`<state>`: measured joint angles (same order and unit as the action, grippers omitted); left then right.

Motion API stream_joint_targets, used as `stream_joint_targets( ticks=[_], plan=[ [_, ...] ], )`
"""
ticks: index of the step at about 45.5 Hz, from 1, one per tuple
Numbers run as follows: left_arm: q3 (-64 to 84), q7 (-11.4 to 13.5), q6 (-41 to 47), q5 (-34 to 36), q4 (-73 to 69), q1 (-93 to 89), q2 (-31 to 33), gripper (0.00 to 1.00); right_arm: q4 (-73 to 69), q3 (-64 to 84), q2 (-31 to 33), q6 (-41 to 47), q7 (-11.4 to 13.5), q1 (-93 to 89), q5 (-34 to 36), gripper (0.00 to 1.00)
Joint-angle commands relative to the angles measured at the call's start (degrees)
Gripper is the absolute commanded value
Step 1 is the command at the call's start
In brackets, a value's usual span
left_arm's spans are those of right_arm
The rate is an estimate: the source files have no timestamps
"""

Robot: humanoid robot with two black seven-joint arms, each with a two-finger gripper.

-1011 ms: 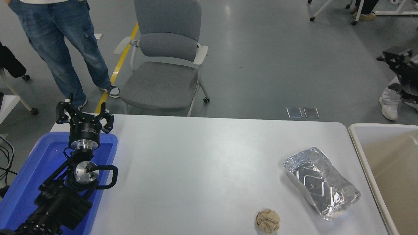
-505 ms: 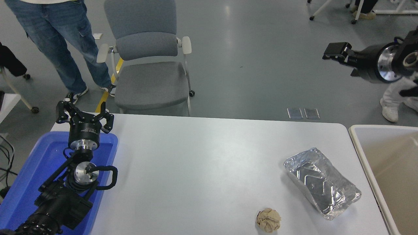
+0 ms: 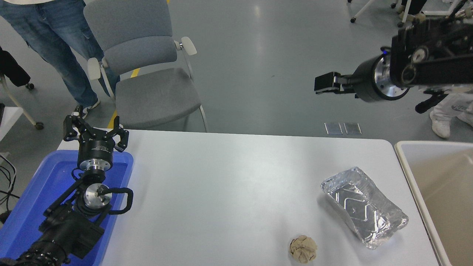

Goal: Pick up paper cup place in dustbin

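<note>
At lower left, parked over blue tub (image 3: pixel 22 207): left end effector (image 3: pixel 95 129), fingers spread, empty. Farther right on white tabletop (image 3: pixel 221 192): crumpled brown paper ball (image 3: pixel 303 249), then foil tray (image 3: pixel 364 207). Above, off the tabletop's far edge: right end effector (image 3: pixel 325 83), empty, opening unclear. At far right: dustbin (image 3: pixel 414 177). Paper cup nowhere visible.

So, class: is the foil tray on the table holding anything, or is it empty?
Empty: the foil tray lies open side up, and only its bare embossed silver bottom shows.
</note>
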<state>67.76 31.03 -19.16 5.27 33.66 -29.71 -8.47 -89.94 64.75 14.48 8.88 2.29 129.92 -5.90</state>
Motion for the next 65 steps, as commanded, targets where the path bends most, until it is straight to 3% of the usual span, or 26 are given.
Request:
stream_joint_targets(
  ticks=[1, 22, 65],
  plan=[
    [0.0, 0.0, 0.0, 0.0, 0.0, 0.0, -0.1, 0.99, -3.3, -1.0, -3.8, 4.2, 0.0, 0.2, -0.2, 1.0],
    [0.0, 0.0, 0.0, 0.0, 0.0, 0.0, 0.0, 0.99, -4.1, 7.1, -3.4, 11.9, -0.2, -2.6, -3.7, 1.0],
    [0.0, 0.0, 0.0, 0.0, 0.0, 0.0, -0.1, 0.99, -5.2, 9.6, 0.5, 25.1, -0.4, 7.8, -3.9, 1.0]
  ],
)
